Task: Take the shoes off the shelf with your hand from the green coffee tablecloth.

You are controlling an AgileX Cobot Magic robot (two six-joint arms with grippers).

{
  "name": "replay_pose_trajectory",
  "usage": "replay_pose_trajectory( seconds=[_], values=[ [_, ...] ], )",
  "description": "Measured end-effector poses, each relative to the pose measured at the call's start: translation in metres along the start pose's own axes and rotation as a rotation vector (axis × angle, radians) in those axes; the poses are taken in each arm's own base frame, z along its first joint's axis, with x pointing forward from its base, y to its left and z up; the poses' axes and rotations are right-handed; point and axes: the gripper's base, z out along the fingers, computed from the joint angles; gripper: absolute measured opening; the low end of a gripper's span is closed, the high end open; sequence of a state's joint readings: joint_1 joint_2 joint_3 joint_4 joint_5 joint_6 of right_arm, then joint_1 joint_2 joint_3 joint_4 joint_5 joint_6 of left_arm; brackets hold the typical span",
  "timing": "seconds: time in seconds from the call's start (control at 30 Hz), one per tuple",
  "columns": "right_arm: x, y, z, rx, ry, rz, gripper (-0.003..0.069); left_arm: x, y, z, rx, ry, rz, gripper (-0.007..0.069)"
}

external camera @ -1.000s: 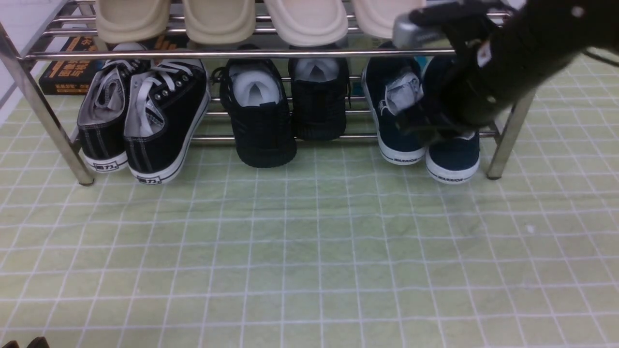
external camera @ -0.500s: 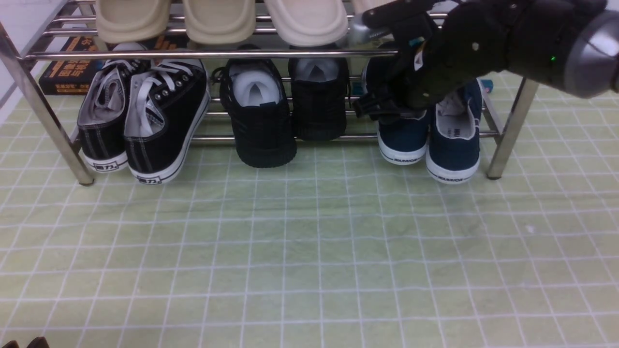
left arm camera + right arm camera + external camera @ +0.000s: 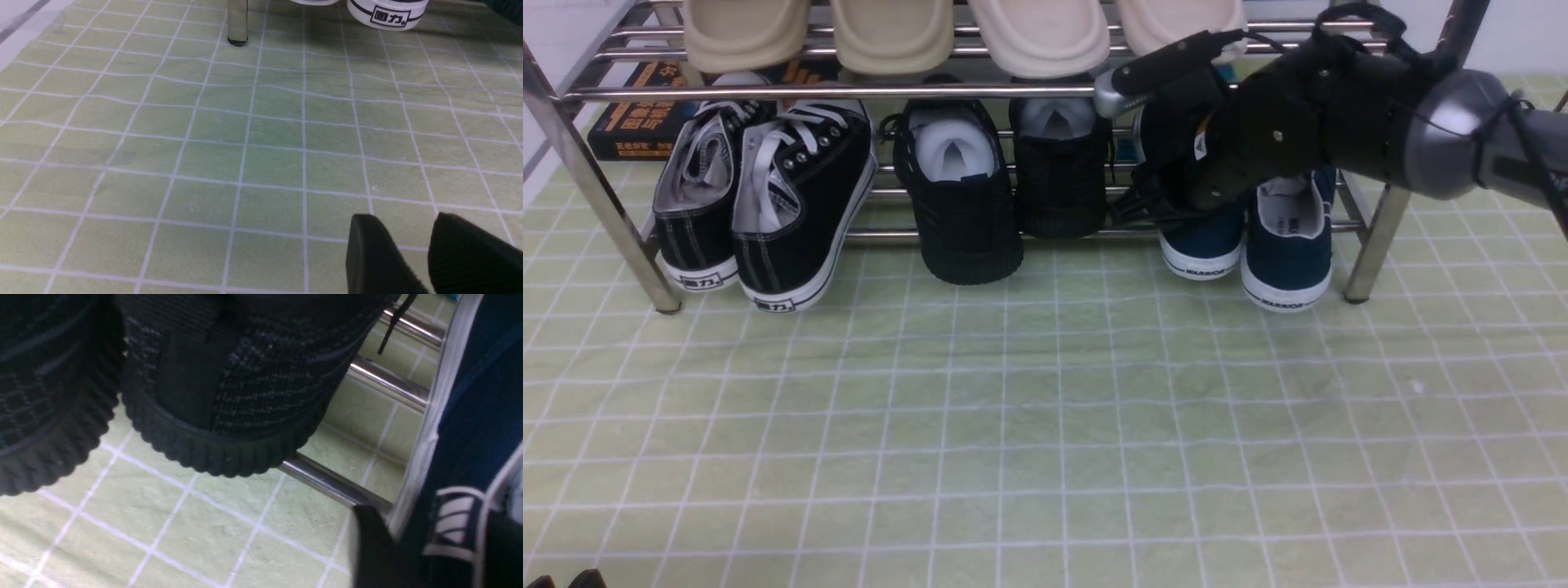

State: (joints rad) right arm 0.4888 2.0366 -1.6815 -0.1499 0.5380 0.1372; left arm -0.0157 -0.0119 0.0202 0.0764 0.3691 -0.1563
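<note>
Two navy-blue shoes stand heel-out at the right end of the steel shelf's [image 3: 849, 91] lower tier: the left one [image 3: 1205, 245] and the right one [image 3: 1286, 261]. My right gripper [image 3: 1143, 208] reaches down from the right onto the left shoe. In the right wrist view its jaws [image 3: 435, 522] straddle that shoe's side wall [image 3: 461, 457], one finger outside by the white sole, one inside. Whether they press on it does not show. My left gripper [image 3: 404, 220] hovers low over the green checked tablecloth [image 3: 1045, 425], fingers a little apart and empty.
Black lace-up sneakers [image 3: 768, 204] and black knit shoes [image 3: 1005, 188] fill the rest of the lower tier, the knit pair close to my right gripper. Beige slippers [image 3: 898, 33] line the top tier. The shelf's right leg [image 3: 1372, 245] stands beside the navy pair.
My right gripper has left the right navy shoe and swung left onto the left navy shoe. The right shoe's white insole now shows. Neither shoe has visibly shifted.
</note>
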Motion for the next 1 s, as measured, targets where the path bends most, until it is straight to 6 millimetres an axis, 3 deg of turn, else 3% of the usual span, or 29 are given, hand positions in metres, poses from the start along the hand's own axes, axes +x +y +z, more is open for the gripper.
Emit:
replay_pose_trajectory(
  seconds=[0.1,0.17,0.33,0.63,0.83,0.87,1.0],
  values=[
    [0.0,-0.003,0.0,0.005,-0.001,0.001,0.007,0.0,0.0,0.0,0.0,0.0,0.0,0.0242],
    [-0.001,-0.003,-0.003,0.005,-0.004,0.003,0.0046,0.0,0.0,0.0,0.0,0.0,0.0,0.0242],
    [-0.003,0.001,-0.017,-0.004,0.021,0.013,0.0051,0.0,0.0,0.0,0.0,0.0,0.0,0.0242],
    [-0.013,0.015,-0.06,-0.045,0.026,0.032,0.0051,0.0,0.0,0.0,0.0,0.0,0.0,0.0242],
    [-0.013,0.022,-0.103,-0.08,0.095,0.051,0.0051,0.0,0.0,0.0,0.0,0.0,0.0,0.0242],
    [-0.013,0.023,-0.103,-0.08,0.1,0.05,0.0051,0.0,0.0,0.0,0.0,0.0,0.0,0.0242],
    [-0.009,0.036,-0.146,-0.127,0.156,0.037,0.0051,0.0,0.0,0.0,0.0,0.001,0.0,0.0242]
  ],
)
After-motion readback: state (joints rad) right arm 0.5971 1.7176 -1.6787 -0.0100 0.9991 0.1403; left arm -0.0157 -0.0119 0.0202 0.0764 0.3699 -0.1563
